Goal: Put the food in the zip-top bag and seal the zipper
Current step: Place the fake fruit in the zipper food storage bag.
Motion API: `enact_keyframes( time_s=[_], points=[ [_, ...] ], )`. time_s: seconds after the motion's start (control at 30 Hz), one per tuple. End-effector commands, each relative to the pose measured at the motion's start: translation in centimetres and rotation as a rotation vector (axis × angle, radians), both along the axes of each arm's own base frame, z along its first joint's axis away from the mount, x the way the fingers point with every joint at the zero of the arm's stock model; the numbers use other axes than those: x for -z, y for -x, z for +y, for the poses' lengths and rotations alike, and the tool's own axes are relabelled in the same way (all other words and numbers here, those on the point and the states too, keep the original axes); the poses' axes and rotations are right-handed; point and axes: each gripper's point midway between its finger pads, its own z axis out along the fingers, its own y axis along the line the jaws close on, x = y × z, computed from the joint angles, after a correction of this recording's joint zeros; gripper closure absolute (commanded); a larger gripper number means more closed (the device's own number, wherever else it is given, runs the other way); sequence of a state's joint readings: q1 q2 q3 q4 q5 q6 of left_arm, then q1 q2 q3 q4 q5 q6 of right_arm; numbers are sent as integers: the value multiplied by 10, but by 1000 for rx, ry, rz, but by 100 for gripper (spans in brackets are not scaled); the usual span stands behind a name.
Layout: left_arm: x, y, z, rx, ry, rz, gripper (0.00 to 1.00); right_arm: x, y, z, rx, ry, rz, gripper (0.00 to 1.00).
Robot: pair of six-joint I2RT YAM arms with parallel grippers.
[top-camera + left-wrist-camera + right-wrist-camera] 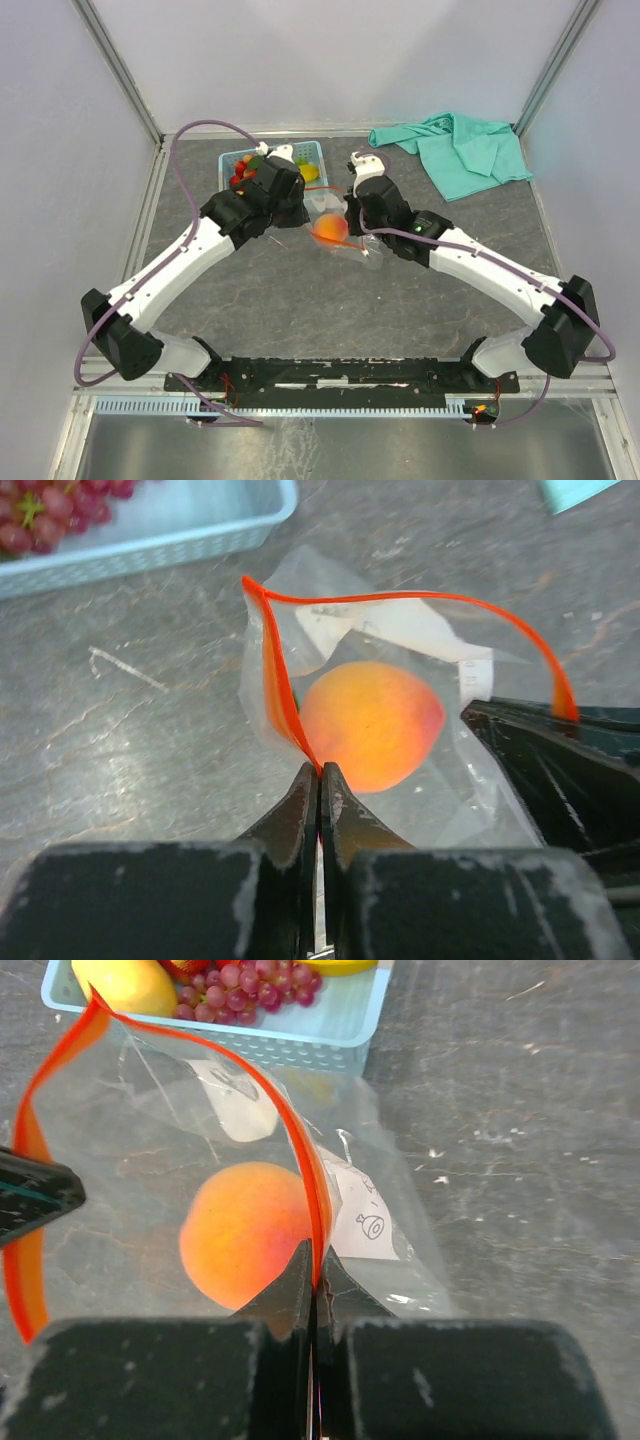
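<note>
The clear zip-top bag (352, 248) lies just in front of the basket, with an orange-pink peach (330, 230) inside it. Its red-orange zipper (400, 596) forms an open loop. My left gripper (320, 770) is shut on the zipper strip at the loop's near side, and the peach (370, 723) sits right beyond its tips. My right gripper (315, 1260) is shut on the zipper (290, 1130) at the opposite side. The mouth is spread between the two grips. More food stays in the basket: purple grapes (250, 982) and a yellow lemon (125, 985).
The light blue lattice basket (308, 152) stands at the back, close behind the bag. A teal cloth (460, 150) lies crumpled at the back right. Both arms meet over the middle of the grey table (300, 310).
</note>
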State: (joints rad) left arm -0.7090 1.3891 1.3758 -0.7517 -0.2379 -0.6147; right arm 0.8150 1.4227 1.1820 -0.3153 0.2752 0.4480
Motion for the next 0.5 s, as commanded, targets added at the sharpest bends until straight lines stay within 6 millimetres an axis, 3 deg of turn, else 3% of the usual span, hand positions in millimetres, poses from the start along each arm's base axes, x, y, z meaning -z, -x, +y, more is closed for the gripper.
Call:
enact_keyframes(
  time_s=[0.0,0.1,0.23,0.33,0.47],
  points=[
    [-62,6,-11,83,110,-104,97,-45,1,-36,5,163,-93,97],
    [-75,8,-15,113,130,-119,97,-50,-2,-61,64,270,-125,97],
    [-108,18,-26,179,223,-152,97,-61,-5,-87,136,357,-189,98],
    [-108,17,-29,187,238,-163,97,-61,-3,-99,169,395,-190,98],
    [-107,16,-35,203,246,-158,97,-72,-1,-98,162,353,-213,98]
  ],
)
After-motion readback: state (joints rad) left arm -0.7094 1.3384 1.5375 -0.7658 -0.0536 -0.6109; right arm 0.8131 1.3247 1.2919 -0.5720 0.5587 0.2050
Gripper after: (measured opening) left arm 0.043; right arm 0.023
